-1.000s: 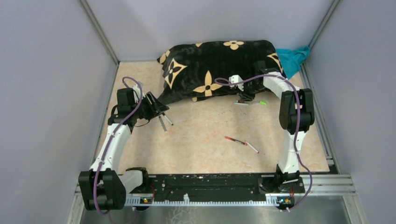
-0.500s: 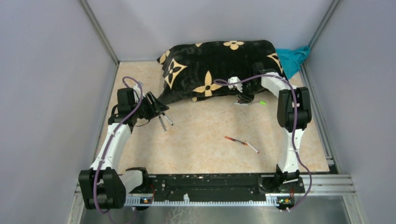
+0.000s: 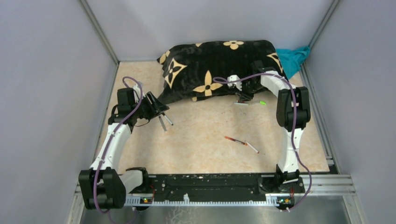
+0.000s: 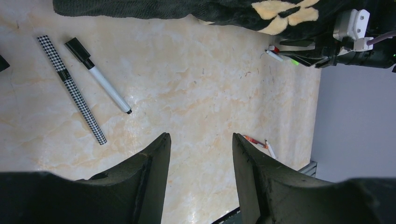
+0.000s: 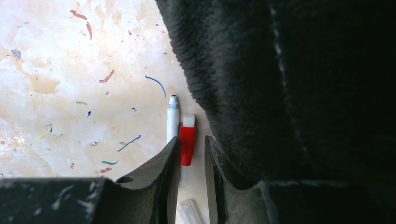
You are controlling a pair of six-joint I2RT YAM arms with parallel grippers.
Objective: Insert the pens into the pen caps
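My right gripper (image 5: 192,138) is low at the black cloth's front edge. Its jaws stand narrowly apart, open, around the lower end of a red pen cap (image 5: 187,144) lying on the table. A thin gap shows on the cap's right side. A white pen (image 5: 173,121) lies touching the cap's left side, partly under my left finger. My left gripper (image 4: 201,136) hangs open and empty above the table. A checkered pen (image 4: 71,88) and a white pen with a black cap (image 4: 98,81) lie ahead of it. A red pen (image 3: 235,140) and a short white pen (image 3: 252,147) lie mid-table.
A black cloth with tan flowers (image 3: 219,65) is bunched at the back, pressing against the right gripper's side. A teal cloth (image 3: 293,58) sits in the back right corner. A green piece (image 3: 263,102) lies right of the right gripper. A clear ribbed piece (image 5: 191,212) lies between the right fingers.
The right arm has shifted slightly toward the cloth and its jaws have narrowed a little. The left arm and the pens have not moved.
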